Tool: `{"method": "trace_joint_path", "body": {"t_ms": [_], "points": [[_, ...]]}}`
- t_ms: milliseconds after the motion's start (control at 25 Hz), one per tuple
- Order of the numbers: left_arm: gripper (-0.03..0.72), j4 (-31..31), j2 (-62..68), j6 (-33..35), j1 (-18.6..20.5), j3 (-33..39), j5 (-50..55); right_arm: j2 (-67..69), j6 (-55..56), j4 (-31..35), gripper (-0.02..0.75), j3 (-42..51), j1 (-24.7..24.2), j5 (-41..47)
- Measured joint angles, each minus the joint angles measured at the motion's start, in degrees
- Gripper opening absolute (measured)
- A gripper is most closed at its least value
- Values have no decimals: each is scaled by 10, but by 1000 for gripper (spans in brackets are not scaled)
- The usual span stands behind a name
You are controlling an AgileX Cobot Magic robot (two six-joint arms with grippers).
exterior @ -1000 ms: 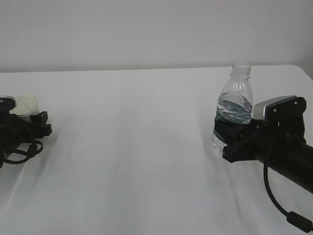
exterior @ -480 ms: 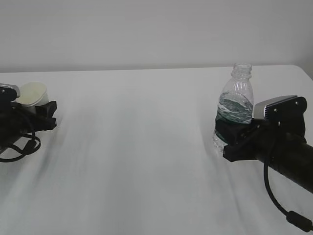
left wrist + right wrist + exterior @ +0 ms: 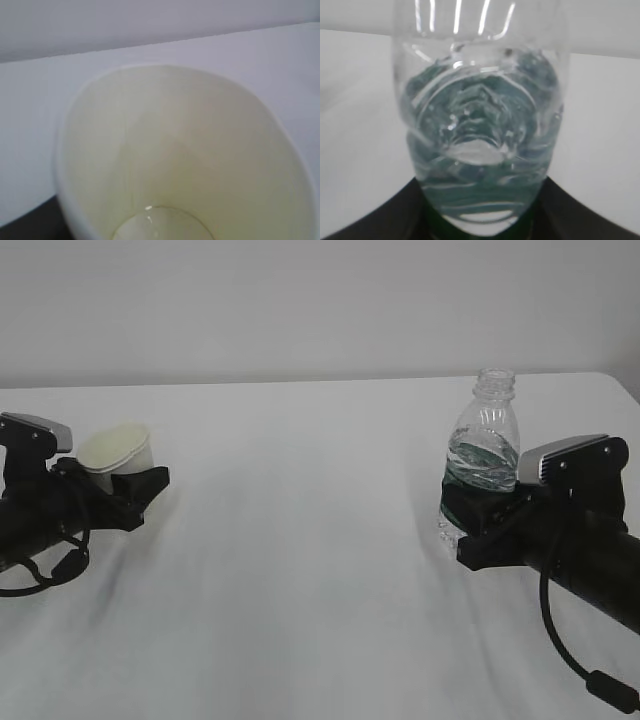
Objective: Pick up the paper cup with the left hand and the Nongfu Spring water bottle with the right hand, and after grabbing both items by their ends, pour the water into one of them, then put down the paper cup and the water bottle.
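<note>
Cream-white tapered paper cup (image 3: 118,453) is gripped by the left hand (image 3: 110,498); the clear ribbed water bottle (image 3: 480,465) is clasped upright by the right hand's (image 3: 478,528) fingers.

White table (image 3: 300,540) seen spread across the whole lower view, faint soft creases noted in its covering toward 6 o'clock, plain pale grey wall (image 3: 300,300) set behind it at 12 o'clock, table edge met at 3 o'clock

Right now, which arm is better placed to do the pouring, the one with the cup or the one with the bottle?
The right. Its gripper holds the uncapped bottle upright with water inside, ready to tip. The left gripper holds the empty cup, far off to the left.
</note>
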Motion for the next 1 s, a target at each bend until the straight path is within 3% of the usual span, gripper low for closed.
{"method": "trace_joint_path", "body": {"t_ms": [160,400,680,1000], "points": [[474,88,0,-66,0,0,0,0,0,1,328,0,0,0],[474,209,-3,-92,-1,0,0,0,-1,1,328,0,0,0],[474,233,-12,-95,-43,0,0,0,-1,3,328,0,0,0],[474,243,-12,-96,-118,-27,1,0,-4,3,328,0,0,0]]}}
